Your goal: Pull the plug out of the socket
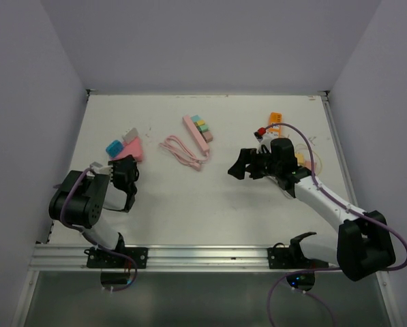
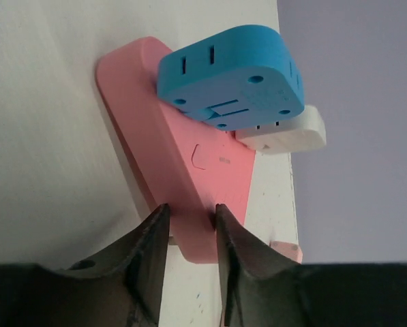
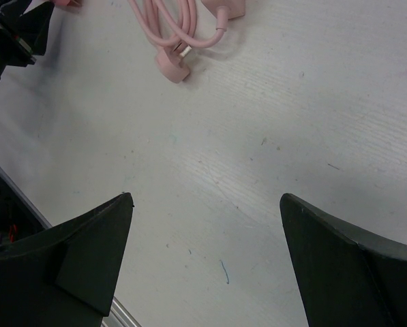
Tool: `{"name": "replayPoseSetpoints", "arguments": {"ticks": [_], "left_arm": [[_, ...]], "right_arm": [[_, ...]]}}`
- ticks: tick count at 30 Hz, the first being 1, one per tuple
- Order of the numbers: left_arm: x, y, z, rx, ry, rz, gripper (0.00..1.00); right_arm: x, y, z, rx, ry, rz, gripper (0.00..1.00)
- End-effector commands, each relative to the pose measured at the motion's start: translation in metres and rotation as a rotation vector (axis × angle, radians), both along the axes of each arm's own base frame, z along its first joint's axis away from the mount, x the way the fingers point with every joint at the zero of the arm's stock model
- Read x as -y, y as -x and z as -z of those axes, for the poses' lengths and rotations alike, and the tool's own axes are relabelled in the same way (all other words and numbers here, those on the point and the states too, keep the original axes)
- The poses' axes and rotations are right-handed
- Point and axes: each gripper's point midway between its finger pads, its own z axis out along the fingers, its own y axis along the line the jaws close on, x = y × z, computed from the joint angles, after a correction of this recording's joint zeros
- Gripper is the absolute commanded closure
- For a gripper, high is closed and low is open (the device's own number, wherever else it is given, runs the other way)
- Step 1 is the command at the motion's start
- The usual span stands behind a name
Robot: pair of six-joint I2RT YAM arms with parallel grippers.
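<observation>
At the left side of the bench (image 1: 189,204), the left end effector (image 2: 191,211) pinches the pink socket (image 2: 189,150).

Its fingers (image 2: 152,252) are drawn in narrow, one on either side of the socket's near corner and both touching it, so that's a grip on the block itself. Further up the same pink face sits the blue plug (image 2: 230,71), seated flat with its slots towards the camera, and a white plug (image 2: 285,133) peeks out just beside and beneath it. The socket is held tilted just above the bench close to the left wall. Over on the right, the right end effector (image 3: 206,197) hangs wide apart above bare surface, holding nothing. Beyond it, the coiled pink cable (image 3: 183,27) lies mid-bench, and farther back is a pink power strip (image 1: 195,131) with coloured adapters (image 1: 202,127) along it.
</observation>
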Motion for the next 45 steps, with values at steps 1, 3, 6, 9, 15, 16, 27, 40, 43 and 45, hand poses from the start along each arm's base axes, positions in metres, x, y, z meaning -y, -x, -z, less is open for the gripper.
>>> {"name": "replayPoseSetpoints", "arguments": {"ticks": [1,3,6,9,15,16,27,40,43,45], "left_arm": [[0.0,0.003,-0.009,0.023,-0.05,0.038,0.67],[0.002,0.005,-0.01,0.02,-0.058,0.058,0.71],[0.012,0.005,-0.014,0.025,-0.079,0.133,0.76],[0.028,0.004,-0.015,0.019,-0.09,0.237,0.77],[0.058,0.01,-0.013,0.008,-0.072,0.42,0.75],[0.064,0.012,-0.012,0.007,-0.069,0.454,0.75],[0.046,0.03,-0.03,0.04,-0.078,0.393,0.32],[0.04,0.005,-0.039,0.235,0.036,0.287,0.11],[0.035,-0.001,-0.039,0.251,0.042,0.255,0.13],[0.035,-0.006,-0.037,0.245,0.038,0.255,0.13]], "right_arm": [[-0.007,-0.002,-0.008,0.034,-0.02,-0.031,0.07],[-0.006,-0.003,-0.009,0.034,-0.02,-0.03,0.07],[-0.006,-0.002,-0.008,0.033,-0.02,-0.032,0.07],[-0.007,-0.002,-0.009,0.032,-0.022,-0.034,0.07],[-0.009,-0.001,-0.009,0.027,-0.03,-0.048,0.07],[-0.009,0.0,-0.009,0.025,-0.031,-0.049,0.07],[-0.013,0.003,-0.01,0.02,-0.044,-0.072,0.08],[-0.017,0.005,-0.01,0.017,-0.053,-0.092,0.08],[-0.018,0.004,-0.01,0.018,-0.054,-0.095,0.08],[-0.018,0.005,-0.009,0.015,-0.053,-0.097,0.08]]}}
